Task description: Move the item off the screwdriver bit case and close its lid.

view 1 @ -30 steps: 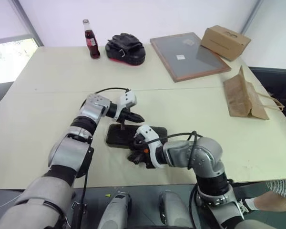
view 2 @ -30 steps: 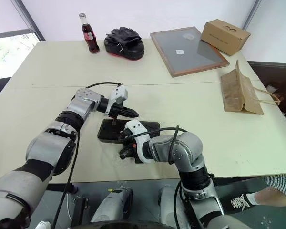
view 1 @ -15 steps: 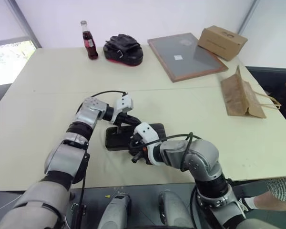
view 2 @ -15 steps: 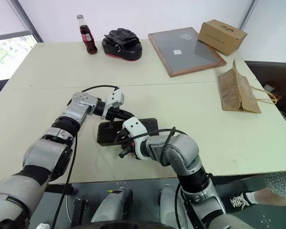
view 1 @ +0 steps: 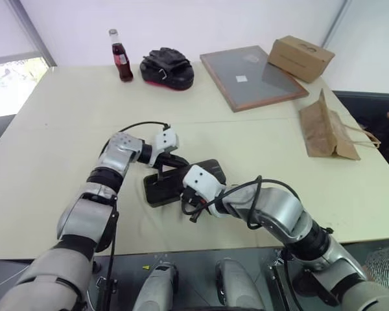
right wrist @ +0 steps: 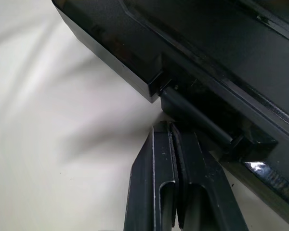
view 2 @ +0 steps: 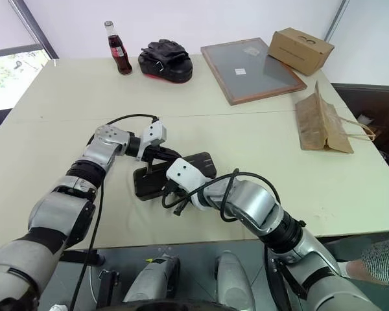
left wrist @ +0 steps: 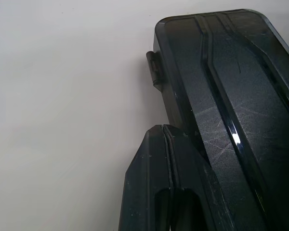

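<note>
Grippers meet at the oblong dark grey-black plastic screwdriver bit case (view 1: 181,183), which lies near the front middle of the pale cream table (view 1: 65,123). The left gripper (view 1: 179,161) has its two black fingers pressed together with nothing between them, their tips resting on the case's dark, scratched hinged lid (left wrist: 241,96) near one edge; a small latch tab (left wrist: 154,67) juts from the lid's side in the left wrist view. The right gripper (view 2: 170,196) is likewise pinched closed and empty, its tips at the case's near edge, right against the hinge bar (right wrist: 195,118) seen in the right wrist view. Whether the lid sits fully flat on the case cannot be told. The flat, creased brown kraft paper bag (view 1: 325,128) with twisted loop handles lies well apart from the case, at the table's right edge. Along the far side stand a glass bottle of dark red drink (view 1: 120,56) with a red label whose writing is too small to read, a black-and-red bundle (view 1: 168,67), a large wood-framed grey board (view 1: 253,74) bearing a small white sticker, and a brown cardboard box (view 1: 301,57) with a faint printed mark that cannot be made out.
</note>
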You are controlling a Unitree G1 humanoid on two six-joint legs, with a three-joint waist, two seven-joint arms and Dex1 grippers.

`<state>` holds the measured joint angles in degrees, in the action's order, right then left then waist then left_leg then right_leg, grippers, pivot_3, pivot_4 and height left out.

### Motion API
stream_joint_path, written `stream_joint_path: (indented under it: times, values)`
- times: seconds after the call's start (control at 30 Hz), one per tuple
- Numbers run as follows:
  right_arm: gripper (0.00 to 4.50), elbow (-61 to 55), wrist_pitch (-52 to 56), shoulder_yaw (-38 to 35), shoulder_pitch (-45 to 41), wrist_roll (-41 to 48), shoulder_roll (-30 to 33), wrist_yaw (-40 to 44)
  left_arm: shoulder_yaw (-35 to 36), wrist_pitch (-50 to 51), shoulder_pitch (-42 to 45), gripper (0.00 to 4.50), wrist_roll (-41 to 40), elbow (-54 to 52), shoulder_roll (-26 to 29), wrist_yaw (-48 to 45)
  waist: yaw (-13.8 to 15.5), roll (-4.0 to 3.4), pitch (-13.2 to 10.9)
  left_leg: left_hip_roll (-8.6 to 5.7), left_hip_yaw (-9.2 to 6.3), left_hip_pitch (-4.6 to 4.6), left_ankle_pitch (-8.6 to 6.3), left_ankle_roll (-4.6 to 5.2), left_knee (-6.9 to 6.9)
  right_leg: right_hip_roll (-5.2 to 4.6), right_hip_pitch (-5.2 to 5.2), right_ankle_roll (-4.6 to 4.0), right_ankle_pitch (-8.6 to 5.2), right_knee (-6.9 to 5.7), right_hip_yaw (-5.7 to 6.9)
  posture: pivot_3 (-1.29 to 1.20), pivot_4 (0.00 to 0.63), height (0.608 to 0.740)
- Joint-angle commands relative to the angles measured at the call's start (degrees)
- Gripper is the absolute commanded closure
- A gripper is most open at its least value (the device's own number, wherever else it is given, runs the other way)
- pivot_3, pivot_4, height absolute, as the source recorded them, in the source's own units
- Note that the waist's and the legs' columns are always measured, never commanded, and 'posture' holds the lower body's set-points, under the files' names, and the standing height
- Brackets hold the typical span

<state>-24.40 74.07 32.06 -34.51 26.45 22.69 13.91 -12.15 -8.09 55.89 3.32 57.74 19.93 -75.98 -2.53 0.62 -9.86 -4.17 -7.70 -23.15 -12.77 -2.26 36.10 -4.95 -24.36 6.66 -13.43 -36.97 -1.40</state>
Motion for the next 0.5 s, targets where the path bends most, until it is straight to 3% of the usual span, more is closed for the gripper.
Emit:
stream_joint_path:
  times: [0.03,0.3,0.5]
  values:
    - [4.43,0.67,-3.55,-3.84,-3.73,-5.97,0.95,-2.41,-2.62,-0.61,-2.40,4.50,1.87,1.40,-2.03,-1.43,0.01,0.00,0.00,0.00,0.00,0.00,0.00,0.00,0.00,0.00,0.00,0.00,0.00,0.00,0.00,0.00,0.150,0.740]
    - [4.43,-4.82,0.08,-8.26,-1.74,0.21,5.76,5.96,1.37,-0.91,2.36,4.50,0.94,5.79,-0.67,5.47,0.41,0.03,-0.02,-0.05,-0.06,-0.10,0.00,0.01,0.05,-0.05,-0.01,0.06,-0.04,0.02,0.03,0.00,0.150,0.740]
    - [4.43,-13.14,4.51,-20.34,3.00,9.32,13.12,14.86,6.77,4.81,0.13,4.50,-4.66,-1.83,3.71,3.86,-0.16,0.09,-0.07,-0.02,-0.08,-0.19,-0.05,0.08,-0.04,-0.01,-0.14,0.07,-0.07,0.04,0.03,0.00,0.150,0.740]
